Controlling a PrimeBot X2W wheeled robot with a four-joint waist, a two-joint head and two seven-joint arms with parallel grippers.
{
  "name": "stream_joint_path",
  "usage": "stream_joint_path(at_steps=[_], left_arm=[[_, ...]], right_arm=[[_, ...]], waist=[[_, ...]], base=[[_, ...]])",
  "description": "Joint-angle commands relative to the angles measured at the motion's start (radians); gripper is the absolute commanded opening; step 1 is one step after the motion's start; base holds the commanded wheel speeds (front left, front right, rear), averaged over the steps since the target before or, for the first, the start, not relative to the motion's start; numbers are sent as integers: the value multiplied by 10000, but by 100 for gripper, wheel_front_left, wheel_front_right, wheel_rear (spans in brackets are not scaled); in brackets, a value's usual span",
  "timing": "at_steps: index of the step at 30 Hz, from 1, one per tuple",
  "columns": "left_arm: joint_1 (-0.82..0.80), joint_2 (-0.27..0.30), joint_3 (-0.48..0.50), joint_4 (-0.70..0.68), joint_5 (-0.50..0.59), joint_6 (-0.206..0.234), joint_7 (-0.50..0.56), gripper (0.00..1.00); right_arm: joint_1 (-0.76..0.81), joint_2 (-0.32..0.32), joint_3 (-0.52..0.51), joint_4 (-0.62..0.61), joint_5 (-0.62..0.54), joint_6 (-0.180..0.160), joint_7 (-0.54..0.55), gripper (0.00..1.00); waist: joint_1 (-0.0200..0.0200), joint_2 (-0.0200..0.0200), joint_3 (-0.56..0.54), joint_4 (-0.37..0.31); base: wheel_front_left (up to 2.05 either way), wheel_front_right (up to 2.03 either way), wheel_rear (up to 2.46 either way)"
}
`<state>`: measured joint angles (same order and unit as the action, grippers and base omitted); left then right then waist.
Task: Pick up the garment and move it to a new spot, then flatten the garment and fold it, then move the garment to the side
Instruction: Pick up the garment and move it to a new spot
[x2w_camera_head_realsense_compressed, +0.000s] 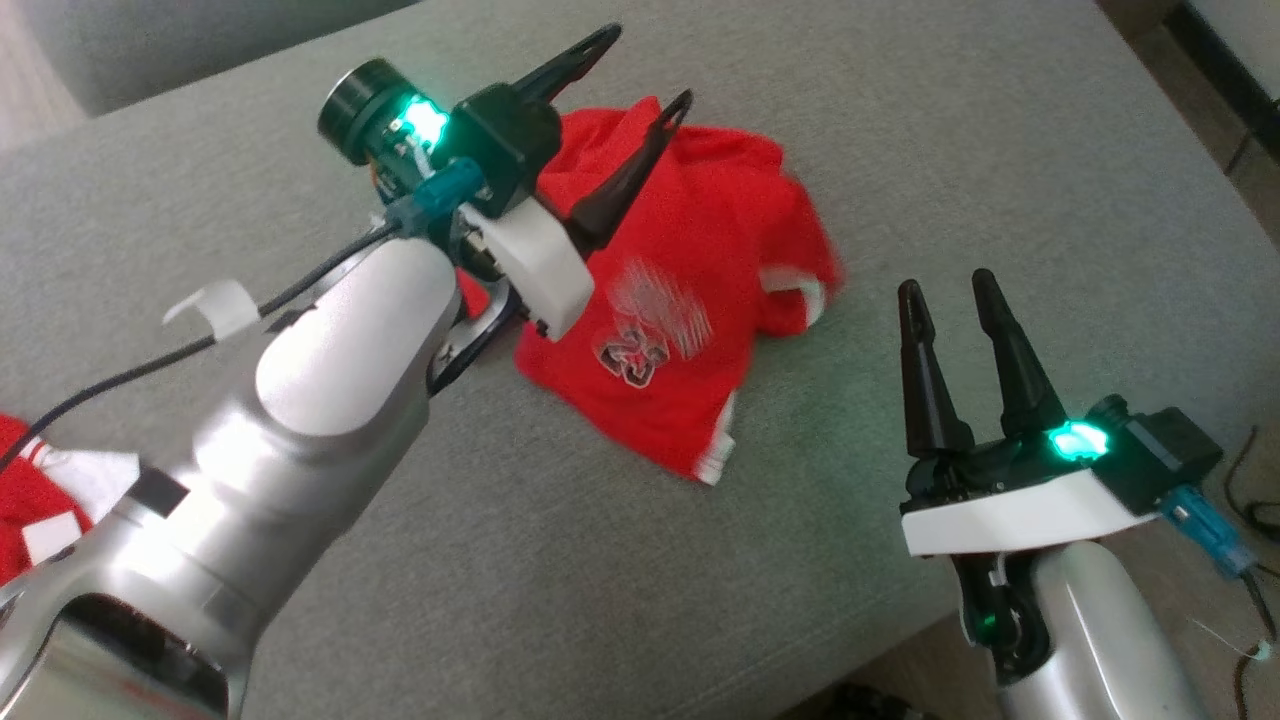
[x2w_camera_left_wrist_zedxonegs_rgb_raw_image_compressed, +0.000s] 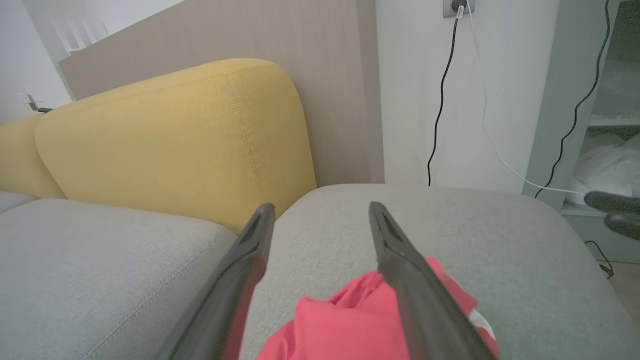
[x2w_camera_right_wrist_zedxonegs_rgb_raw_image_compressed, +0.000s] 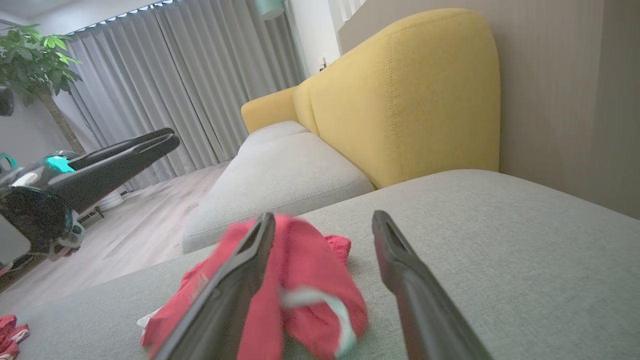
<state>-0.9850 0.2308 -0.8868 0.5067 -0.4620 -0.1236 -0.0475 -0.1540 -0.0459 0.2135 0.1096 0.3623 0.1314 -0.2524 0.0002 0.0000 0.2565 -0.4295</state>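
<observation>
The red garment (x2w_camera_head_realsense_compressed: 700, 230) with white trim and a printed emblem lies crumpled on the grey cushion (x2w_camera_head_realsense_compressed: 1000, 150), its right edge blurred. My left gripper (x2w_camera_head_realsense_compressed: 648, 67) hovers over the garment's back left part, fingers spread wide and holding nothing. In the left wrist view the left gripper (x2w_camera_left_wrist_zedxonegs_rgb_raw_image_compressed: 322, 207) stands open above the red cloth (x2w_camera_left_wrist_zedxonegs_rgb_raw_image_compressed: 350, 320). My right gripper (x2w_camera_head_realsense_compressed: 946, 285) is open to the right of the garment, apart from it. The right wrist view has the right gripper (x2w_camera_right_wrist_zedxonegs_rgb_raw_image_compressed: 324, 219) open, with the garment (x2w_camera_right_wrist_zedxonegs_rgb_raw_image_compressed: 305, 270) just ahead and the left gripper (x2w_camera_right_wrist_zedxonegs_rgb_raw_image_compressed: 125, 150) raised at the left.
Another red and white cloth (x2w_camera_head_realsense_compressed: 20, 480) lies at the near left edge. A yellow backrest (x2w_camera_left_wrist_zedxonegs_rgb_raw_image_compressed: 175, 135) rises behind the cushions. Cables (x2w_camera_left_wrist_zedxonegs_rgb_raw_image_compressed: 440, 100) hang down the wall. The cushion's near right edge drops to the floor (x2w_camera_head_realsense_compressed: 1200, 600), where more cables lie.
</observation>
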Motion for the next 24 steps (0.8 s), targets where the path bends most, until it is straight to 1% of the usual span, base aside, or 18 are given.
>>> stream_joint_path(at_steps=[1, 7, 9, 11, 13, 14, 17, 24], left_arm=[[-518, 203, 241, -104, 53, -12, -175, 100], [-484, 312, 96, 506, -97, -42, -831, 100], [-418, 416, 191, 617, -118, 48, -1092, 100], [-262, 530, 339, 682, -179, 228, -1346, 100], [-2, 633, 488, 696, -251, 457, -1561, 100], [352, 755, 661, 637, -339, 729, -1745, 100], [1097, 895, 917, 427, -513, 1153, -1945, 100], [3461, 1241, 1514, -585, -693, 2400, -2127, 100]], right_arm=[[-277, -43, 168, -361, 72, -7, -93, 100], [-293, -43, -20, -311, -190, -7, -94, 100], [-287, -43, -110, -275, -329, -7, -94, 100], [-265, -43, -227, -224, -474, -7, -94, 100], [-201, -43, -399, -167, -629, -7, -94, 100], [-120, -43, -574, -99, -789, -7, -94, 100], [27, -43, -872, 6, -1026, -7, -94, 100], [404, -43, -1367, 152, -1427, -7, -94, 100]], waist=[[-2, 0, 65, 113], [-2, 0, -94, 978], [-2, 0, -199, 1312], [-2, 0, -330, 1643], [-2, 0, -512, 2007], [-2, 0, -685, 2341], [-2, 0, -973, 2860], [-2, 0, -1470, 3738]], base=[[0, 0, 0], [0, 0, 0], [0, 0, 0], [0, 0, 0], [0, 0, 0], [0, 0, 0], [0, 0, 0], [0, 0, 0]])
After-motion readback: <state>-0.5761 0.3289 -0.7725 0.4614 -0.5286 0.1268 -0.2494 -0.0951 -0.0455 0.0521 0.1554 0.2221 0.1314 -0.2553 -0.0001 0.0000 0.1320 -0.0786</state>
